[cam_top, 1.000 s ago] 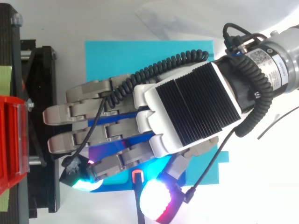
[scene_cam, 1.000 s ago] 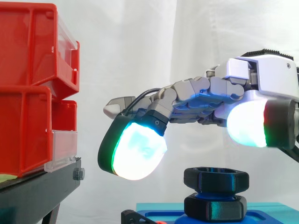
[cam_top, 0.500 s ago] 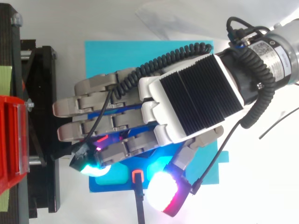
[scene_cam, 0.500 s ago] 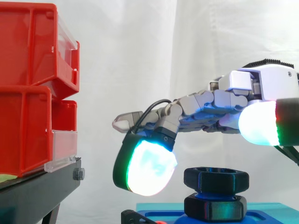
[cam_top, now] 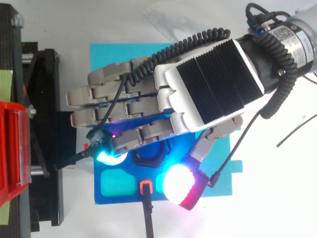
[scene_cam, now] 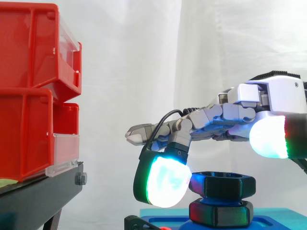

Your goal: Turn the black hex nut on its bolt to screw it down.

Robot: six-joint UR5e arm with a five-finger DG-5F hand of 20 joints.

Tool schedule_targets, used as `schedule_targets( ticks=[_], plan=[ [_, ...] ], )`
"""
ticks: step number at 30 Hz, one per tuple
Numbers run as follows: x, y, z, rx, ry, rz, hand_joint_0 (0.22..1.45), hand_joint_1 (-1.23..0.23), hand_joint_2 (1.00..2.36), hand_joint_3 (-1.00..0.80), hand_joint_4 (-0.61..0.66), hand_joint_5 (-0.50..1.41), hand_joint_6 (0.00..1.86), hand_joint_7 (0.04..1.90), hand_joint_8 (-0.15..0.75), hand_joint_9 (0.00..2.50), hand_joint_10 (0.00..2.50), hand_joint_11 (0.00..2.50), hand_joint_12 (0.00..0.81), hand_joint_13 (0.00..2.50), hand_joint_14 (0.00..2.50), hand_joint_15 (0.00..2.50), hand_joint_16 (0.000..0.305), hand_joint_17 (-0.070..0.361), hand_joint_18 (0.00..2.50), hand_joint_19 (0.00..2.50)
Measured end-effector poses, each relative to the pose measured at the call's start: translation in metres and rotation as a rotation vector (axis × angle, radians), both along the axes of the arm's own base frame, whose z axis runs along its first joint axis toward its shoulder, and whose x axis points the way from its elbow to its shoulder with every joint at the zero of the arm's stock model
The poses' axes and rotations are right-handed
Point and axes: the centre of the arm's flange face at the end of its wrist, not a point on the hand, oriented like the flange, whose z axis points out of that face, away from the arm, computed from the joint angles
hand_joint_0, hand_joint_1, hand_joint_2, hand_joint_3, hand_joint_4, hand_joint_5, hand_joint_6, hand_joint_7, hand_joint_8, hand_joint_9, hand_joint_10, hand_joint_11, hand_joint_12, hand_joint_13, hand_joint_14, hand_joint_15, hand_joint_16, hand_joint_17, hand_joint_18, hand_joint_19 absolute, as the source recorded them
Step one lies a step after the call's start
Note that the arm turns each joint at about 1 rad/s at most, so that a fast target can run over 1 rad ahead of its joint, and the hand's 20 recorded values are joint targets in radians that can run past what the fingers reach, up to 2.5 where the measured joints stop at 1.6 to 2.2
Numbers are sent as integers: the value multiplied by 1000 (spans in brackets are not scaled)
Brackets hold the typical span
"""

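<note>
A chunky black hex nut (scene_cam: 221,185), axis upright, sits on its largely hidden bolt above a blue fixture (cam_top: 131,198), directly under the robot hand (scene_cam: 276,96), whose spread fingers (cam_top: 99,91) grip nothing: one cyan-white fingertip (scene_cam: 166,181) hangs just beside the nut at nine o'clock, the thumb pad (scene_cam: 267,137) above at two o'clock.

Bright, even light all round, and the white curtain (scene_cam: 144,72) is nearly washed out. The hand (scene_cam: 276,98) throws its own glare: its pads (scene_cam: 165,182) burn white-cyan and tint the nut (scene_cam: 221,184). From above, the counter (cam_top: 99,20) blazes white while the stand (cam_top: 49,148) sits dark.
</note>
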Motion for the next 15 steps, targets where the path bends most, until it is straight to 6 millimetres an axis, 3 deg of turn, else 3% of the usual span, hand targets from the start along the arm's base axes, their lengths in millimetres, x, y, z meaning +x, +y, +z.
schedule_targets(
  ticks=[15],
  plan=[
    [-9,-21,-11,-2,3,-13,457,-192,1000,-500,307,-190,501,854,280,0,0,77,380,43,0,23,61,137,0,364]
  ],
)
